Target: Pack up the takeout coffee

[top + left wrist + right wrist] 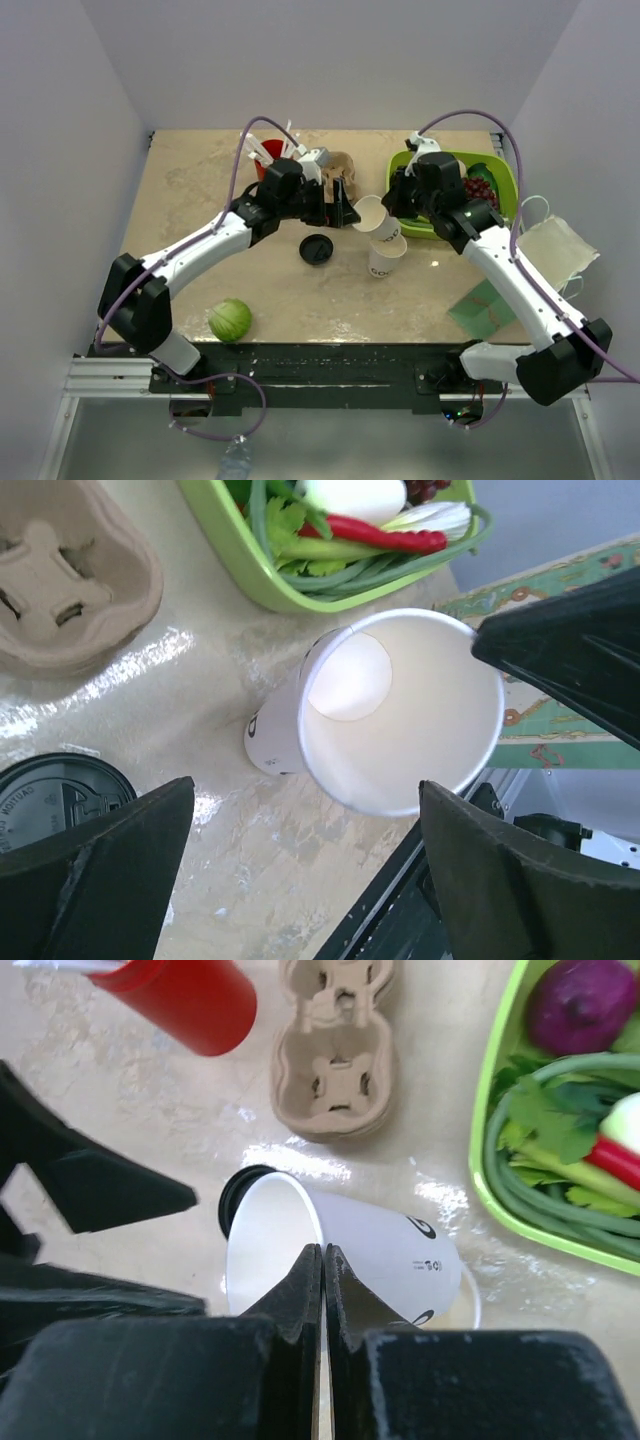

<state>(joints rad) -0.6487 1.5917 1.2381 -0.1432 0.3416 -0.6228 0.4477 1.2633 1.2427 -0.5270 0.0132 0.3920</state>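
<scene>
The takeout coffee lies in two parts. The round black plastic lid [316,248] sits flat on the tabletop [200,190], near and left of the cups, and no cup wears it. My right fingers [322,1260] are closed hard together at the rim of the tilted white paper cup [385,1245]. From my wrist view its thin wall looks pinched between them. The cup leans with its empty mouth turned left and its base close to the upright white paper cup [386,260], which stands just nearer. The two cups look alike, so I cannot be sure which one the lid belongs to. I take it to be the one in my grip. My left fingers [345,208] are spread wide and hold nothing. They face that open mouth from the left, with the lid just beside them.

I judge the step in hand to be assembling the coffee, not yet packing it. The next move calls for standing the cup straight and pressing the lid squarely onto its rim. Only then can it be carried to a well of the brown moulded-pulp cup carrier [335,1060], which lies on the far side, left of the cups.

My left arm runs from its near-left base in a long diagonal to the middle, wrist turned so the fingers point right. My right arm reaches far and left from the near-right corner. Its wrist is above the near-left corner of the lime-green plastic tray [477,1150], with the fingers angled down and left onto the rim.
</scene>
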